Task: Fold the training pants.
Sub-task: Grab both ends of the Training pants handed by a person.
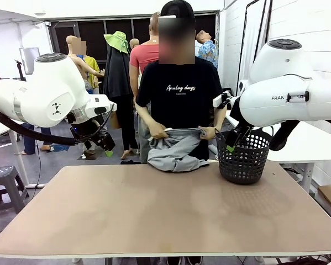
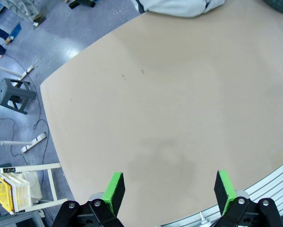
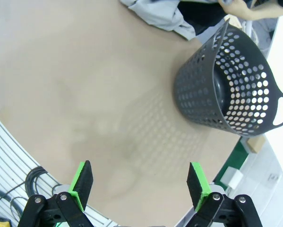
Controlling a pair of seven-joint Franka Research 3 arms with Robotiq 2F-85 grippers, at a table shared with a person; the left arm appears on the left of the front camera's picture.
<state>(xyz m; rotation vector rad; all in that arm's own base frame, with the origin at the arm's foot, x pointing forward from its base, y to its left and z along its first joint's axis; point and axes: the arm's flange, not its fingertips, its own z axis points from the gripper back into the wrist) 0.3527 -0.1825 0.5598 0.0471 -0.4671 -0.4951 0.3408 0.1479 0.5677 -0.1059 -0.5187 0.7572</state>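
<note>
From the front you see one person at the far edge gripping the training pants (image 1: 175, 149) at the waistband with two hands (image 1: 157, 131). The single grey bundle is bunched on the table (image 1: 154, 215) just beside the one black mesh basket (image 1: 243, 163). Your left wrist view adds the left gripper (image 2: 168, 184), fingers spread wide over bare tabletop, and one stool (image 2: 16, 94) on the floor. Your right wrist view shows the right gripper (image 3: 140, 177), equally spread and holding nothing, with the basket near ahead.
</note>
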